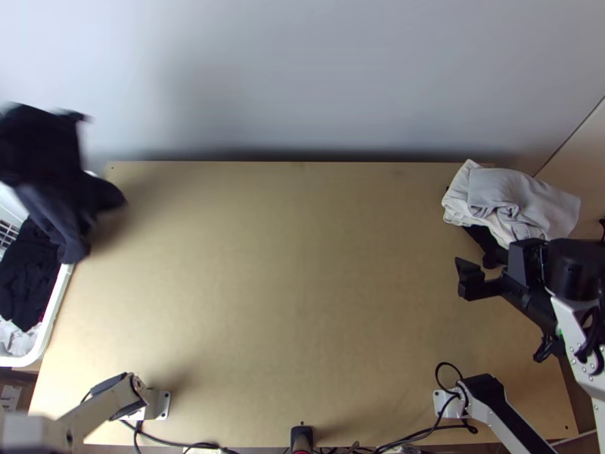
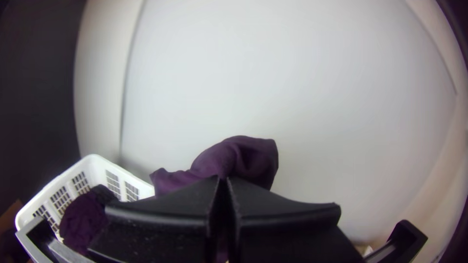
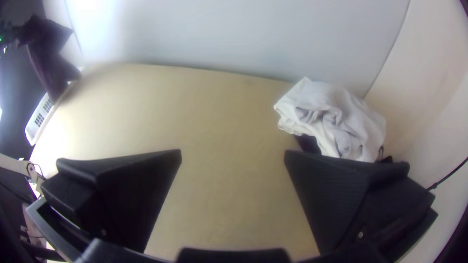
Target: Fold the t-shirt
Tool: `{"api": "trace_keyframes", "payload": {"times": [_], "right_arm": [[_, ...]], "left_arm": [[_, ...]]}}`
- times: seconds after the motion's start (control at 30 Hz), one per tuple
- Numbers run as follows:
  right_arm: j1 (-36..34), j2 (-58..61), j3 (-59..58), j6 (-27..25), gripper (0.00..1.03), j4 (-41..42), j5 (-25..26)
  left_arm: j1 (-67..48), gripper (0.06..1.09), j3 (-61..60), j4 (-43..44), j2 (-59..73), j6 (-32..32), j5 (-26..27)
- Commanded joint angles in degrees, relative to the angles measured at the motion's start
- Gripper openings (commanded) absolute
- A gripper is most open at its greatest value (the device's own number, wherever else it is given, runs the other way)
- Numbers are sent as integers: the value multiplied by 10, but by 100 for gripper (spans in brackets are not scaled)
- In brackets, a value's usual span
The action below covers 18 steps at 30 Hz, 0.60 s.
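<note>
- T-shirt (image 1: 45, 155): dark, bunched and hanging, out past the far left corner of the bench (image 1: 302, 303), over the basket (image 1: 57, 306) in the top view. I take this to be the piece I am to fold.
- My left claw (image 2: 223, 180) has its fingers together, gripping it; folds of the cloth show just beyond the tips. Which part I hold, hem, sleeve or collar, I cannot tell.
- My right claw (image 3: 233, 153) is wide apart with nothing between its fingers, over at the right side, close by the white cloth (image 1: 522, 200).
- The relation that matters: the bench's middle lies to the right of the hanging cloth and nearer my bases, so I judge the next carry should run inward that way, not straight down.
- The cloth's long run, seen from above, slants from the far left toward the basket's near side. A lower end is close to the rim; whether it touches, I cannot tell.
- So I would lift before swinging across, or that end could snag the rim or drag up the dark clothes (image 1: 26, 276) lying inside.
- My left side is much the nearer; my right would need to meet it around mid-bench to help spread it.
- By my reckoning, folding has not begun.
</note>
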Motion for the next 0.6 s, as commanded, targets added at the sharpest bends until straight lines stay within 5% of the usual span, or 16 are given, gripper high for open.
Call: {"api": "trace_keyframes", "payload": {"times": [0.0,0.33,0.57], "right_arm": [[22,-23,-4,4,98,-12,0],[30,-33,-1,5,98,-31,-1],[18,-42,-3,5,98,-34,-1]], "left_arm": [[-201,9,-98,-68,-109,9,22],[-362,9,-215,-90,-134,-6,22],[-400,9,-262,-22,-106,-5,10]]}}
